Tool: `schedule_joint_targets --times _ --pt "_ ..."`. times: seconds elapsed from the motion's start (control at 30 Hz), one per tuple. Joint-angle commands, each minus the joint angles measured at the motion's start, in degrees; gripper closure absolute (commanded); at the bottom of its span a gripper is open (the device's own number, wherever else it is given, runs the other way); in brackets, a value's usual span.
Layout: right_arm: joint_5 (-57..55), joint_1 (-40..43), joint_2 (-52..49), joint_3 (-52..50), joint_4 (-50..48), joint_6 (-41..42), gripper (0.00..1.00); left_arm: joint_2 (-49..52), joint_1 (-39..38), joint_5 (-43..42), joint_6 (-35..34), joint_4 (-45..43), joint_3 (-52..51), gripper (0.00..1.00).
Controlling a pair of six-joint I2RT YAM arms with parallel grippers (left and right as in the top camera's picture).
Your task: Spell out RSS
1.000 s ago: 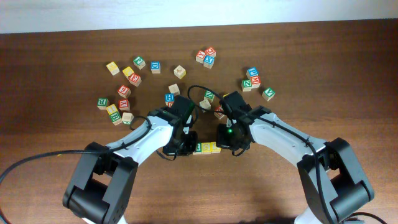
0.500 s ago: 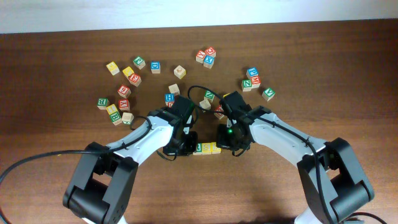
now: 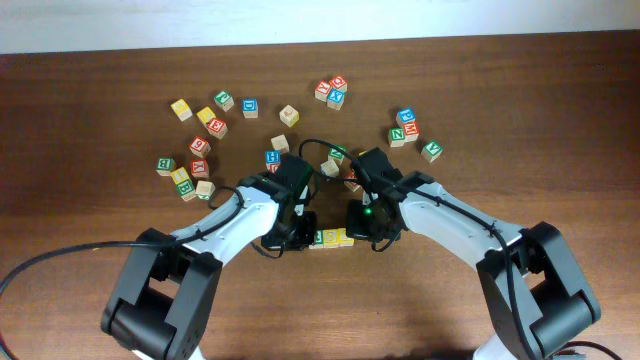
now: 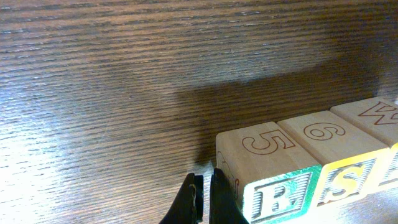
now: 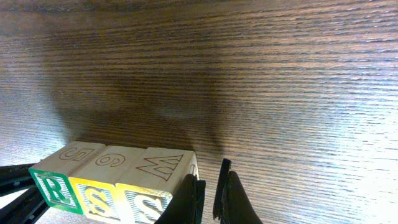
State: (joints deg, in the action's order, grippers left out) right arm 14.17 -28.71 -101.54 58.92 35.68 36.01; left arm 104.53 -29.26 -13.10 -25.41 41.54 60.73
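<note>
Three cubes are seen in one touching row on the table (image 3: 520, 90): one R cube (image 4: 272, 200) and two S cubes (image 5: 99, 200). The row is flanked by two grippers. The left gripper (image 4: 202, 200) is set just beside the R cube, fingers pressed together on nothing. The right gripper (image 5: 210, 193), likewise closed and empty, is beside the last S cube. About two dozen loose cubes (image 3: 250, 107) are scattered beyond.

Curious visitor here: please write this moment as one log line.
row: R cube, middle S cube, end S cube | left gripper: shut, beside R cube | right gripper: shut, beside end S cube
</note>
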Motion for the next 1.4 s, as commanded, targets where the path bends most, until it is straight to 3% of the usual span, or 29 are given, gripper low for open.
schedule_joint_targets --times 0.0,1.37 --pt "1.7 -1.3 -0.2 -0.3 -0.6 0.3 0.96 0.7 -0.6 -1.9 -0.7 -0.3 -0.4 1.00" --pt "-2.4 -1.1 -0.2 -0.1 2.0 0.3 0.94 0.7 -0.6 0.9 -0.7 0.9 -0.4 1.00"
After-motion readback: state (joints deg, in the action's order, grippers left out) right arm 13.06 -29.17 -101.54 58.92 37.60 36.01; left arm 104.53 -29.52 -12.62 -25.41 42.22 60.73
